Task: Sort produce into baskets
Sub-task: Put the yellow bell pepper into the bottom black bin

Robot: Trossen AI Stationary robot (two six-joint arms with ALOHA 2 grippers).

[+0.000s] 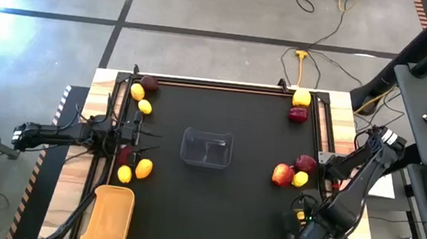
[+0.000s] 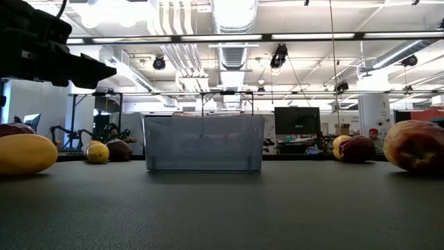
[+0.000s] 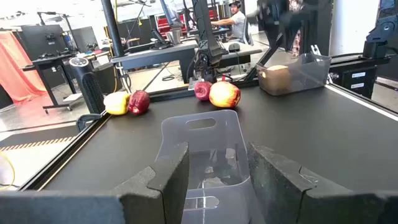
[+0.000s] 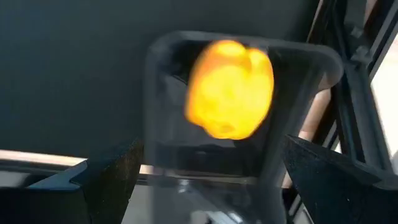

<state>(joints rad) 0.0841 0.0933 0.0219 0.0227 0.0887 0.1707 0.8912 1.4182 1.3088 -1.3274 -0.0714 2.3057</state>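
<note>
Produce sits in little piles around my black table. One yellow pepper lies in the dark bin right under my right gripper, whose fingers are spread wide and hold nothing. My left gripper is open, empty, facing the clear bin in the middle.

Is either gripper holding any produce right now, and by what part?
No. The right gripper is open above a yellow pepper lying in a bin; the left gripper is open and empty.
</note>
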